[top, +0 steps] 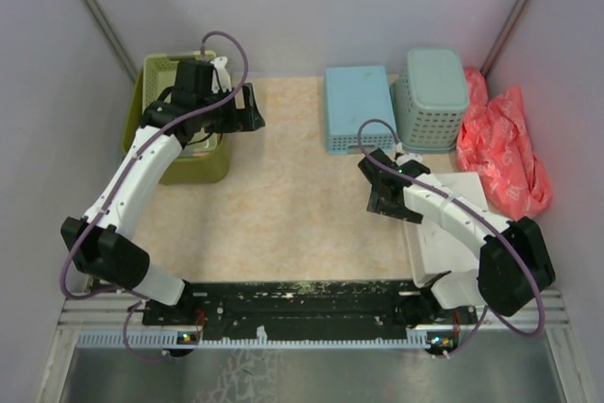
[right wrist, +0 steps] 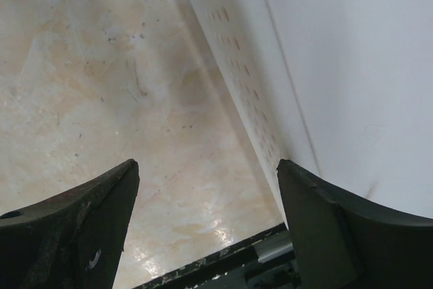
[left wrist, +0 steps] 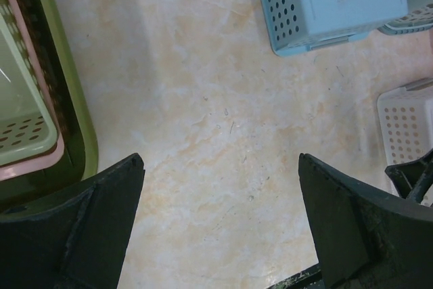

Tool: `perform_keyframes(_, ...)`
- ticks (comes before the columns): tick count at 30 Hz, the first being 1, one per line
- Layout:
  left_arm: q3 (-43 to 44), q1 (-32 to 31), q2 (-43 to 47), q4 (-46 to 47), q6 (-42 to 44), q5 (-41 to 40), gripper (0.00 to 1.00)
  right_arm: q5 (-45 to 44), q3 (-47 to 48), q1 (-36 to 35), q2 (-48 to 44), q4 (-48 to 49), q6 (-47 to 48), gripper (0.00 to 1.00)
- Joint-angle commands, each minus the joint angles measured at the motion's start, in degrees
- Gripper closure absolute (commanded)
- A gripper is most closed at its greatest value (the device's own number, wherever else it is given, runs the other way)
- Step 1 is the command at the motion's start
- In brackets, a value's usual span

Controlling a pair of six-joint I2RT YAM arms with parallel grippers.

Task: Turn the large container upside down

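The left arm (top: 142, 172) and right arm (top: 448, 214) are built alike, with smooth white shells on the long links and bulky matte black housings at the joints. A thin purple cable (top: 236, 49) loops out from each arm and runs along its white shells. The bases are bolted to a black rail (top: 302, 299) scuffed with whitish marks. Up close, the left fingers (left wrist: 81, 235) and right fingers (right wrist: 67, 235) are broad, dull black wedges that narrow toward the tips. A raised ridge crosses each left one, and a small pale nick shows on one right finger.
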State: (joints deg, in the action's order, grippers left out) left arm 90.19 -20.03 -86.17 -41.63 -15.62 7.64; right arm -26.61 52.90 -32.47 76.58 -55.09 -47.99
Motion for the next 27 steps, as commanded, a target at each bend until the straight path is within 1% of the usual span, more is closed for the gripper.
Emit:
perform_keyframes(1, 2.5, 0.8, -0.5, -1.3, 0.0, -2.2, 0.00, -8.0, 3.5, 0.7, -0.6, -3.8, -2.3, 0.16)
perform_keyframes(3, 2.8, 1.3, -0.4, -1.4, 0.1, -3.5, 0.00, -10.2, 3.6, 2.9, 0.1, -5.5, -2.2, 0.16)
perform_keyframes(5, 2.9, 1.8, -0.6, -1.4, 0.0, -4.2, 0.00, -9.4, 3.6, 5.2, -0.3, -4.5, -0.7, 0.16)
perform_keyframes(7, 2.8, 1.8, -1.0, -1.4, -0.6, -5.3, 0.00, -7.6, 3.7, 5.5, -1.6, -1.8, 1.2, 0.16)
perform_keyframes(9, 2.8, 1.8, -1.1, -0.9, -1.0, -7.3, 0.00, -3.3, 4.4, 5.5, -2.6, 1.6, 3.9, 0.16)
perform_keyframes(10, 2.5, 1.8, -0.9, -0.1, -1.0, -8.7, 0.00, 0.4, 4.4, 5.5, -3.1, 4.3, 6.6, 0.16)
perform_keyframes(11, 2.2, 1.8, -0.5, 1.3, -0.9, -10.4, 0.00, 5.8, 4.1, 5.4, -3.8, 8.1, 8.3, 0.16)
perform_keyframes(12, 2.0, 1.8, -0.2, 2.5, -0.6, -12.6, 0.00, 9.0, 3.6, 5.3, -4.7, 10.8, 9.1, 0.16)
perform_keyframes(15, 3.6, 2.0, -1.5, 6.3, 2.3, -19.6, 0.00, 14.6, 1.4, 4.1, -7.9, 17.7, 10.1, 0.16)
perform_keyframes(18, 11.4, 3.5, -8.1, 3.4, 4.6, -25.0, 0.01, 15.5, 0.8, 4.0, -9.6, 20.2, 10.1, 0.16)
perform_keyframes(21, 15.7, 6.0, -14.4, 3.9, 5.5, -24.9, 0.02, 14.5, 3.2, 4.0, -8.7, 19.0, 11.6, 0.16)
perform_keyframes(24, 18.5, 7.3, -20.0, 5.9, 7.1, -23.6, 0.08, 13.1, 6.0, 4.0, -6.6, 16.7, 13.8, 0.16)
perform_keyframes(27, 20.7, 8.7, -23.6, 6.7, 7.5, -23.6, 0.18, 12.0, 7.8, 4.0, -5.3, 14.8, 14.8, 0.16)
